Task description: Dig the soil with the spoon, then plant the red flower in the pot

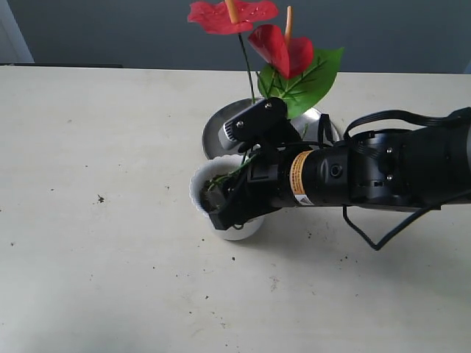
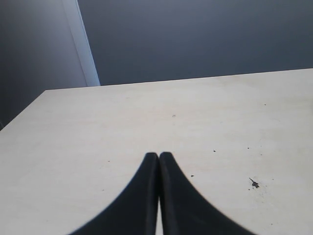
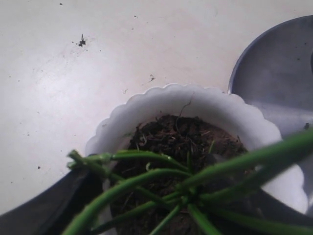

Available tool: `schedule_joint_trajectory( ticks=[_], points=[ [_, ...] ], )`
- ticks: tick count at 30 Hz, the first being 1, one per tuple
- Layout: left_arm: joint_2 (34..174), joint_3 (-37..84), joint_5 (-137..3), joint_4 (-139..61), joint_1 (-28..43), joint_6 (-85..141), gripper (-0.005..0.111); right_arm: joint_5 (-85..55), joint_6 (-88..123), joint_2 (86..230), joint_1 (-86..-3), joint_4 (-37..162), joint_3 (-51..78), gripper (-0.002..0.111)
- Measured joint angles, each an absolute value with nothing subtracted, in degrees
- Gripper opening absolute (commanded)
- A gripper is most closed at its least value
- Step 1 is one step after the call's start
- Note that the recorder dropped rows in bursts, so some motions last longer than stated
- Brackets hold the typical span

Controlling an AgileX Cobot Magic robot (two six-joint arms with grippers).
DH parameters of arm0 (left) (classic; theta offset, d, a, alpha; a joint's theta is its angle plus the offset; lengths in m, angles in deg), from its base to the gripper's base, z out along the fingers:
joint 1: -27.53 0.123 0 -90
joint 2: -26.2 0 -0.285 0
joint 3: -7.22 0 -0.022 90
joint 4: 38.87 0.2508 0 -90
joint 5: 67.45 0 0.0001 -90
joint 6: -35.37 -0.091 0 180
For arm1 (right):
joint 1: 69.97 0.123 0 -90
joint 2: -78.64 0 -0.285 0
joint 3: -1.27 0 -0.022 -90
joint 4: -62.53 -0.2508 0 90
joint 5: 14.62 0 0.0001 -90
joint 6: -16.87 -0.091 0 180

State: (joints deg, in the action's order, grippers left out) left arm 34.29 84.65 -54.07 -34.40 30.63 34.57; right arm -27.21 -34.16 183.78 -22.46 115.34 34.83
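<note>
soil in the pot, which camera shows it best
Right wrist view: it looks into the pot, dark crumbly soil under the red flower stems. Exterior view: the right arm hides almost all. Left wrist view: none.

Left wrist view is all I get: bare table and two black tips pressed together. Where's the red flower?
Observer: The right gripper holds the red flower by its stems, over the pot.
Operator: Is there any soil in that pot?
Observer: Yes, dark soil lies inside it; the right wrist view looks straight in.
Operator: So is the flower planted?
Observer: Not yet. The stem ends show bare above the soil, near the pot's rim.
</note>
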Motion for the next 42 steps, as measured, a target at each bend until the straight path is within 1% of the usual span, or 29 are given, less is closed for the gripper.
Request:
schedule_joint_trajectory(
  ticks=[2, 5, 7, 27, 42],
  points=[
    [34.29, 84.65, -54.07, -34.4, 30.63, 34.57, 0.0, -27.04, -34.26, 183.78, -22.46, 115.34, 34.83, 0.061],
    [34.29, 84.65, -54.07, -34.4, 30.63, 34.57, 0.0, -27.02, -34.39, 183.78, -22.46, 115.34, 34.83, 0.067],
    [34.29, 84.65, -54.07, -34.4, 30.63, 34.57, 0.0, -27.02, -34.39, 183.68, -22.46, 115.43, 34.83, 0.068],
    [34.29, 84.65, -54.07, -34.4, 30.63, 34.57, 0.0, -25.92, -34.86, 182.92, -22.36, 115.75, 34.89, 0.068],
    [34.29, 84.65, -54.07, -34.4, 30.63, 34.57, 0.0, -21.3, -37.14, 179.36, -22.36, 115.75, 35.02, 0.068]
  ],
)
